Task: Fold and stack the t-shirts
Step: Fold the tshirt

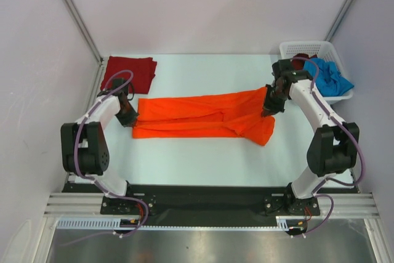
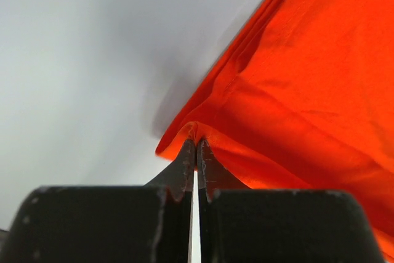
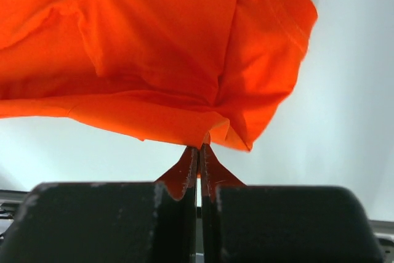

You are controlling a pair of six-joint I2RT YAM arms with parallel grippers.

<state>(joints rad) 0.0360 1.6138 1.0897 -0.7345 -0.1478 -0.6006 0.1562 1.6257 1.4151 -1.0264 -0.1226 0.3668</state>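
Clamping the orange t-shirt (image 1: 197,117) are left hand (image 1: 133,119) and right hand (image 1: 268,112).

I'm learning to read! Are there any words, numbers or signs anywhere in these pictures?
None: no readable text in any view. The orange t-shirt, the folded dark red t-shirt, the blue t-shirt and the white basket are all plain.

**Twin white-and-black arms, purple cabling**

The left arm (image 1: 103,110) and right arm (image 1: 313,104) have smooth white link shells between bulky black joint housings. A purple cable (image 1: 116,79) loops along each. Both bases sit on a black plate (image 1: 197,200). The left gripper (image 2: 196,147) and right gripper (image 3: 198,152) have blocky black bodies and fingers tapering to thin wedges.
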